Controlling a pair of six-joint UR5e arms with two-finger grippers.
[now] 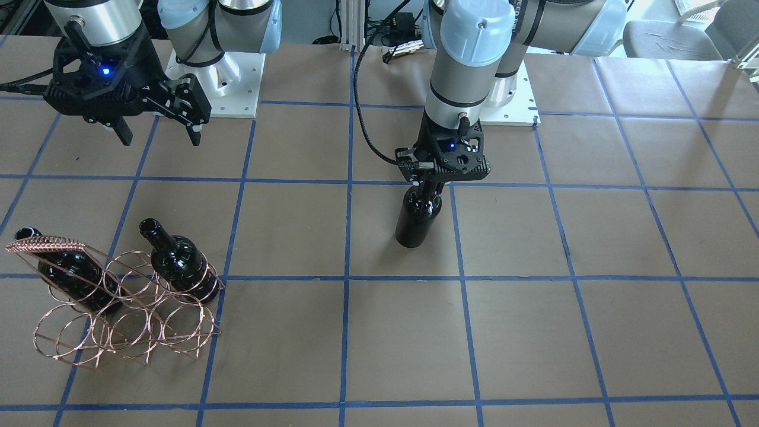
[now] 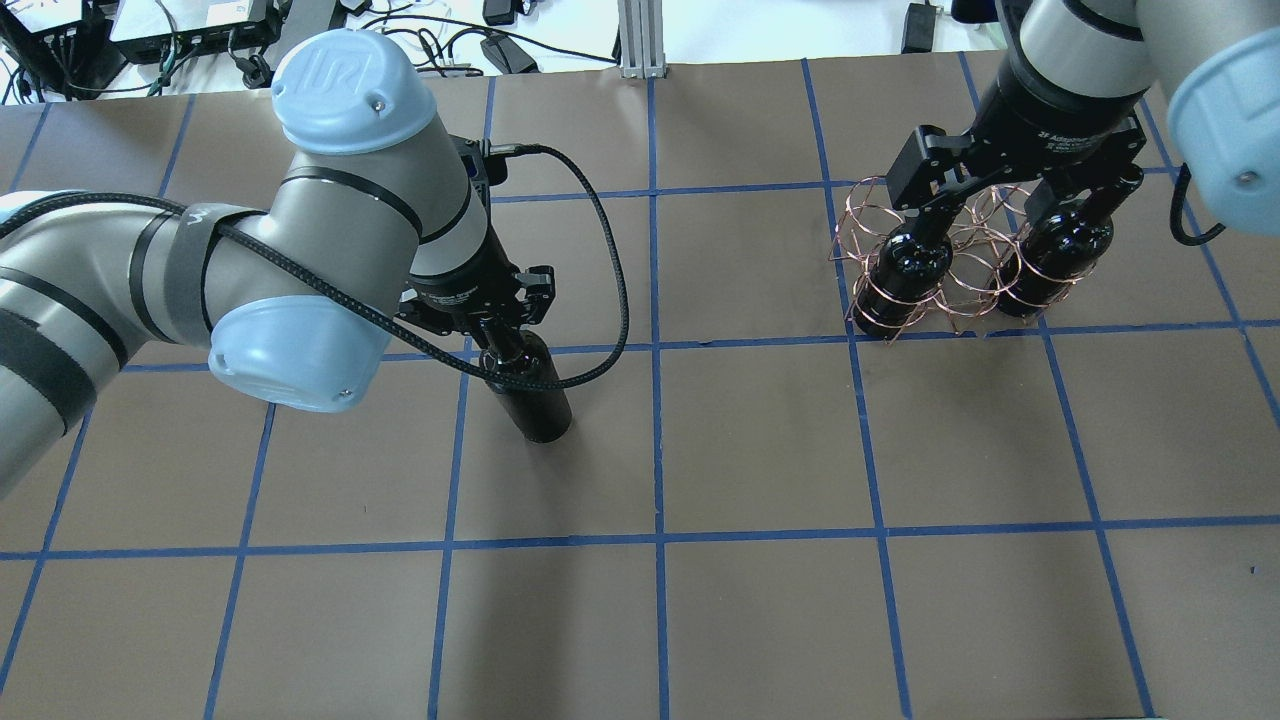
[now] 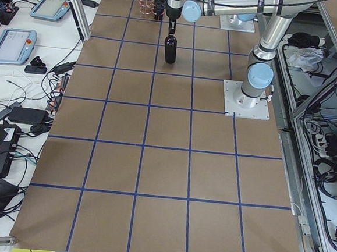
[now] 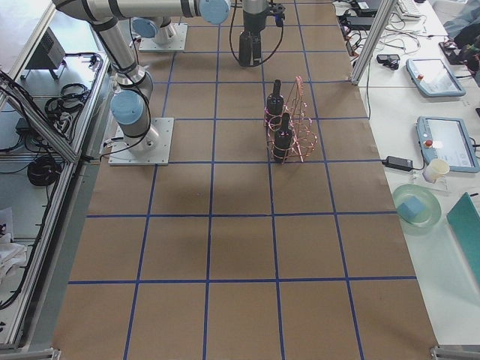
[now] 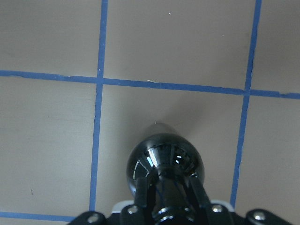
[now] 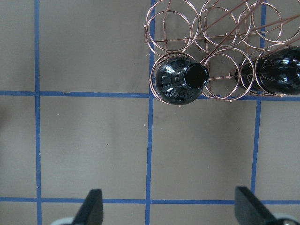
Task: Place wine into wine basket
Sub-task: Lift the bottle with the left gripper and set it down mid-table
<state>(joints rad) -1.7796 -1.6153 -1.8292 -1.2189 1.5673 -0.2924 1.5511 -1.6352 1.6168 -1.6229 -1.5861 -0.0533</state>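
My left gripper is shut on the neck of an upright near-black wine bottle near the table's middle; its base is at or just above the paper. The bottle also shows in the overhead view and the left wrist view. The rose-copper wire basket stands to the robot's right and holds two other bottles in the end rings of its robot-side row. The ring between them is empty. My right gripper hangs open and empty above the table, near the basket.
The table is covered in brown paper with a blue tape grid. The arm bases' white plates stand at the robot's edge. Tablets and cables lie on a bench along the table edge across from the robot.
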